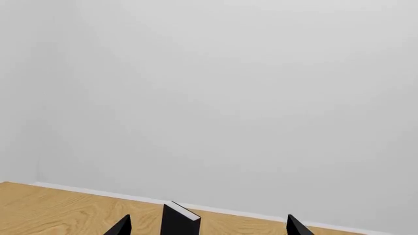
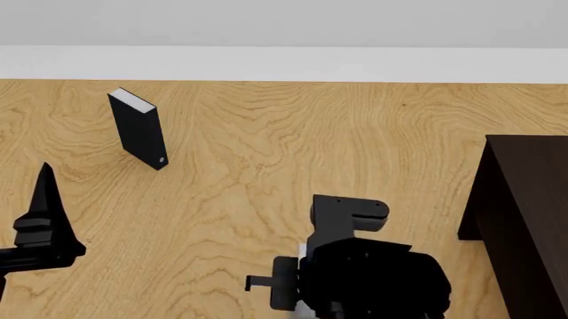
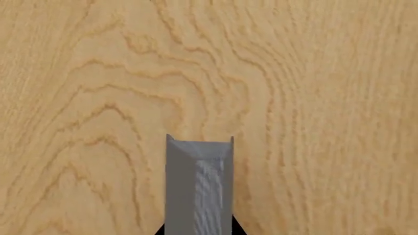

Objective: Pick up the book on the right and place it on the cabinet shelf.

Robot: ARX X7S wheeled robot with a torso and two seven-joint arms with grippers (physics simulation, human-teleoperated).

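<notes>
The grey book (image 3: 197,186) is seen in the right wrist view, end-on, running up from between two dark fingertips (image 3: 160,230) at the frame edge. Grey covers are seen on both sides with pale page edges between them. The right gripper (image 3: 196,232) appears to be clamped on it, a tip showing at each side of the book, and wood-grain floor (image 3: 98,73) lies behind it. In the head view only pale slivers of the book can be made out; it is mostly hidden by the bulky black right arm (image 2: 364,266) low in the middle.

The dark brown cabinet (image 2: 528,212) is cut off by the right edge of the head view, beside the right arm and apart from it. Whether the book is near any shelf cannot be told.

A black book (image 2: 140,129) is standing upright on the floor at far left, white page edges on top, a small mark low on its spine. The same book (image 1: 177,219) shows in the left wrist view between the two tips of the left gripper (image 1: 209,227), which are spread wide with nothing held. A white wall (image 1: 228,98) and baseboard (image 2: 284,63) sit behind.
</notes>
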